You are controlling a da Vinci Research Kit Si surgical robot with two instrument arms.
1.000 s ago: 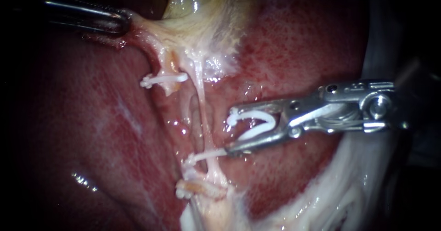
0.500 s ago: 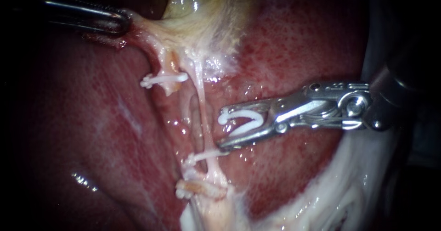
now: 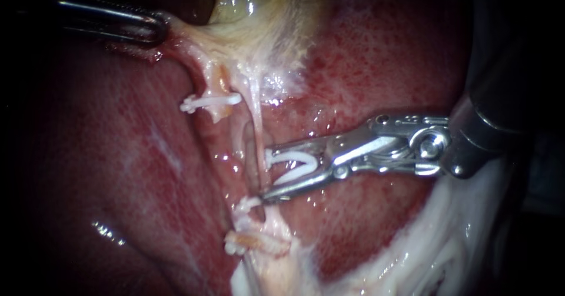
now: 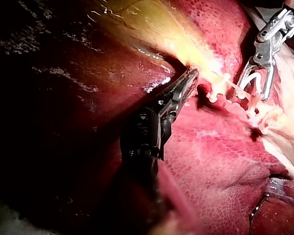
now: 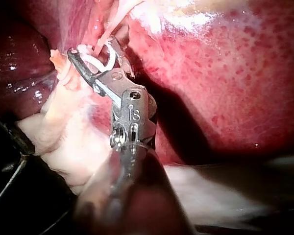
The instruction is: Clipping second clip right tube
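Nearer now, right instrument's pincer (image 3: 265, 175) gapes at right tube (image 3: 256, 125), holding clip (image 3: 291, 156).

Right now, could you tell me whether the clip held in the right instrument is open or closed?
Open: the clip shows two white legs spread in a V, one along each jaw of the right instrument.

The glistening liver (image 3: 382, 55) is deep red with fine darker speckles. The soft gallbladder (image 3: 259, 31) is pale yellow-cream. The thin stretched tube (image 3: 257, 119) is pinkish-white. The curved plastic clip (image 3: 291, 163) is white, the right instrument (image 3: 266, 175) bright silver, the left instrument (image 3: 158, 30) dark steel.
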